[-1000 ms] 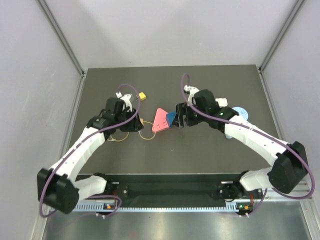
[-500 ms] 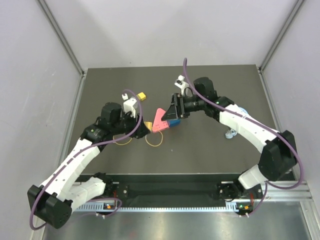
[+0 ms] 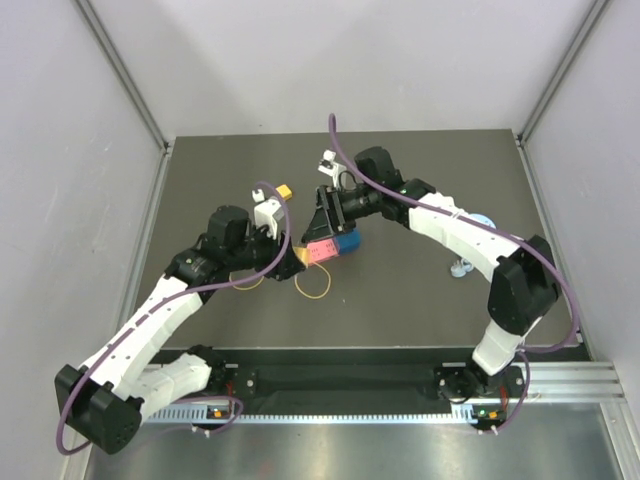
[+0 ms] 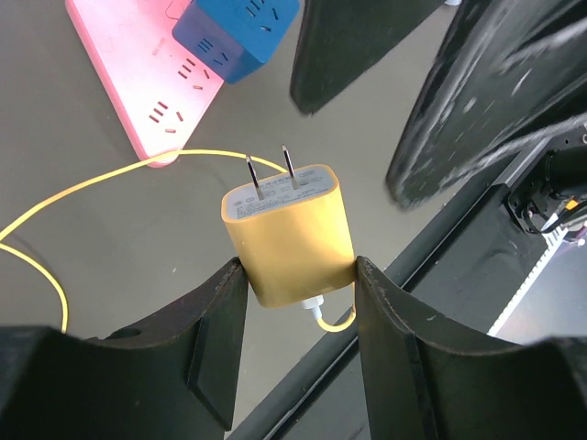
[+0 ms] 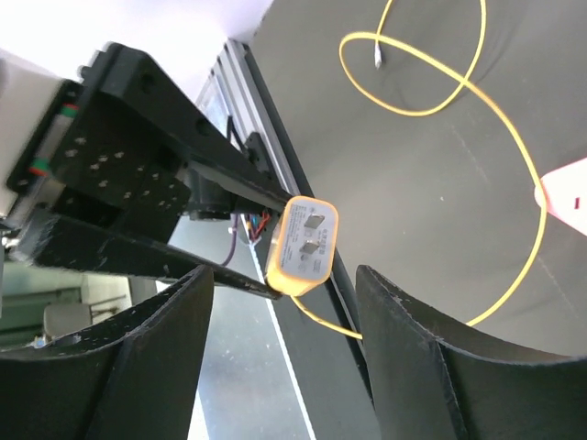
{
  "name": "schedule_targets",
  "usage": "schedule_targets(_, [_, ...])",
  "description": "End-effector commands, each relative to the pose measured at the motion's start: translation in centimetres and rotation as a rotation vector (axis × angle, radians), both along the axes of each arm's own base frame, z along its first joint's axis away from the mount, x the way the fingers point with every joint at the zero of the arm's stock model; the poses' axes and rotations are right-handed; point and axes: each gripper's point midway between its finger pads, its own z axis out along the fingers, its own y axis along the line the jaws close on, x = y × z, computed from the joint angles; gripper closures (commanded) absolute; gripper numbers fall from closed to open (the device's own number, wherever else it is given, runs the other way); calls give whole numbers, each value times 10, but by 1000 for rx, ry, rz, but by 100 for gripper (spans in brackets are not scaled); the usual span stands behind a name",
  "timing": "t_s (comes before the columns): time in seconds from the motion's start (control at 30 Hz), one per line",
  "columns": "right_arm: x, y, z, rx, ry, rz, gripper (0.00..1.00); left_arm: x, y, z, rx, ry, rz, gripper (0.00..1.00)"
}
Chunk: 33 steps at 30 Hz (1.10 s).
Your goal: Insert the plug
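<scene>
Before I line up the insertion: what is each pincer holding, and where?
Left pincer grips the yellow charger plug by the two sides of its body, prongs free and pointing outward. Right pincer is open and holds nothing.

Top edge of the left wrist view cuts off strip [image 4: 138, 82] and cube [image 4: 234, 37]; left fingers [image 4: 211, 339] hide the sides of the plug [image 4: 289, 229].

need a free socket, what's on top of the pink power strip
On the pink power strip, a blue cube adapter sits at one end, bare slots beside it. The strip's face under the cube is covered.
</scene>
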Motion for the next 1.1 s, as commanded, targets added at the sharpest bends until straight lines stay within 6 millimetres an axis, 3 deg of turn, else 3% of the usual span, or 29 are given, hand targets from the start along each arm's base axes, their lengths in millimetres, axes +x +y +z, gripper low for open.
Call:
schedule_targets(0.0, [-5,10,8,-1,-41,46,37,12,-11,28,-50,-102,-31,100])
schedule_targets(0.3, [-11,15,-10,-66,-34,66,42,14,-14,31,-64,-112,-35,100])
schedule_targets(0.43, [-13,17,-10,-50,-33,71,61,15,-14,33,-66,-120,-29,100])
schedule_targets(0.5, [-14,19,-3,-9,-52,81,79,15,-14,32,-68,-111,-26,100])
schedule_targets(0.53, [-15,19,3,12,-47,76,95,15,-15,31,-68,-108,-25,95])
schedule_targets(0.57, [-17,19,2,22,-35,75,100,15,-14,30,-69,-96,-13,83])
schedule_targets(0.6, [-17,19,6,46,-21,68,100,19,-11,29,-60,-89,21,56])
schedule_targets(0.63, [-14,21,20,102,-69,59,100,20,-11,30,-71,-69,48,36])
schedule_targets(0.67, [-13,20,18,114,-66,48,100,21,-11,32,-82,-65,61,22])
schedule_targets(0.7, [-7,17,22,131,-53,14,100,22,-12,34,-93,-60,75,16])
schedule_targets(0.73, [-2,16,42,200,-118,0,100,22,-12,37,-114,-37,94,14])
schedule_targets(0.8, [5,4,47,255,-79,-61,100,21,-14,51,-152,-30,104,14])
schedule_targets(0.83, [9,0,77,365,-171,-71,100,20,-17,57,-188,-11,115,14])
schedule_targets(0.87, [8,-7,70,384,-150,-92,100,20,-18,67,-218,-13,120,14])
schedule_targets(0.93, [13,-23,92,472,-151,-146,100,18,-24,83,-299,15,110,15])
schedule_targets(1.07, [10,-42,110,599,-206,-180,100,18,-35,111,-431,51,93,18])
